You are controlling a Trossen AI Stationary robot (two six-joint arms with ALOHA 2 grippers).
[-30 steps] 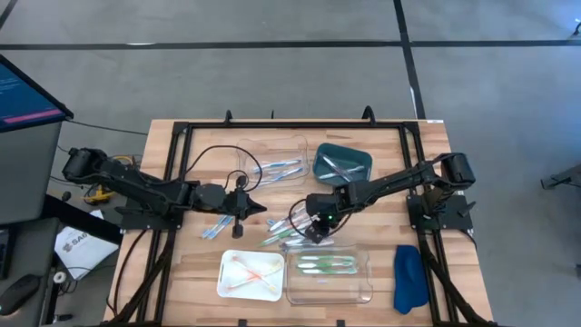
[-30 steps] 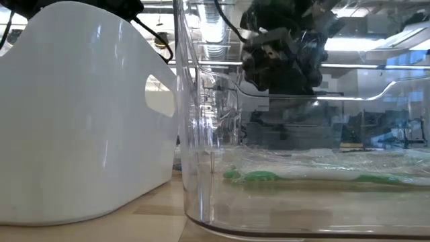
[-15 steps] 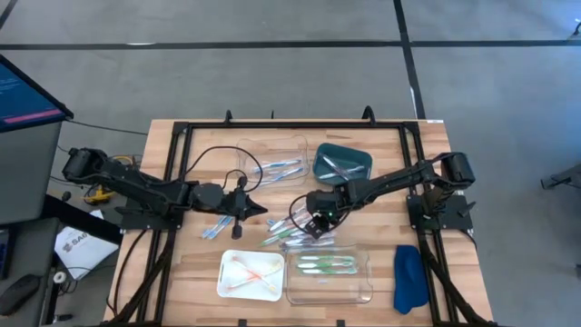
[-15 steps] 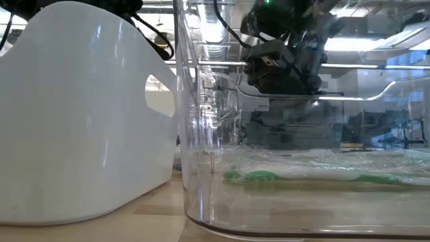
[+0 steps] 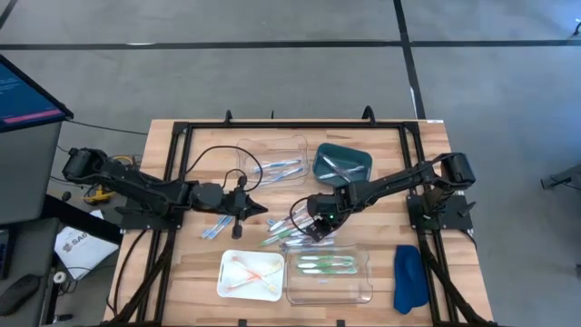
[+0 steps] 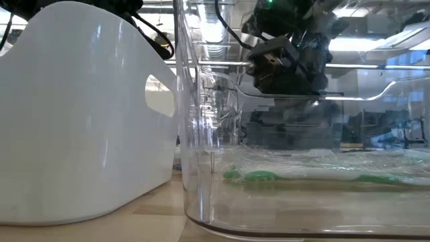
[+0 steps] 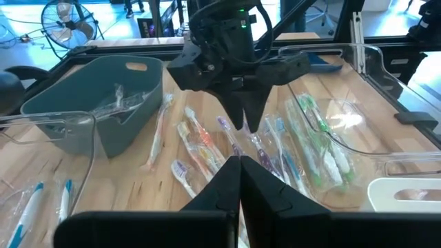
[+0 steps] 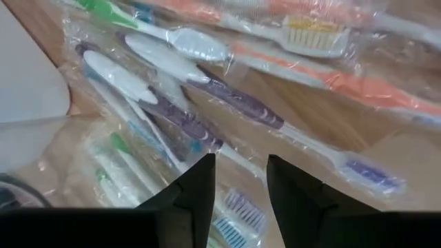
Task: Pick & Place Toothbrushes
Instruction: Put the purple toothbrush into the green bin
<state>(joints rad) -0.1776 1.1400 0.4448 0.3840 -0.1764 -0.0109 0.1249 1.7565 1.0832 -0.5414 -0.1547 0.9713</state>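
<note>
A heap of wrapped toothbrushes point(image 5: 283, 236) in orange, purple, blue and green lies on the wooden table at mid-table, and also shows in the left wrist view point(image 7: 265, 148). My right gripper point(image 5: 314, 229) hangs over the heap, pointing steeply down and open. In its wrist view point(image 8: 240, 165) the fingers stand apart above a purple toothbrush point(image 8: 227, 100) and touch nothing. My left gripper point(image 5: 261, 209) waits left of the heap, shut and holding nothing point(image 7: 240, 164). A few more toothbrushes point(image 5: 216, 227) lie beside it.
Four trays ring the heap: a clear one point(image 5: 272, 150) with blue brushes and a teal one point(image 5: 363, 163) on the far side, a white one point(image 5: 227, 282) with orange brushes and a clear one point(image 5: 363, 289) with green brushes on the near side. A blue cloth point(image 5: 409, 277) lies at the near right.
</note>
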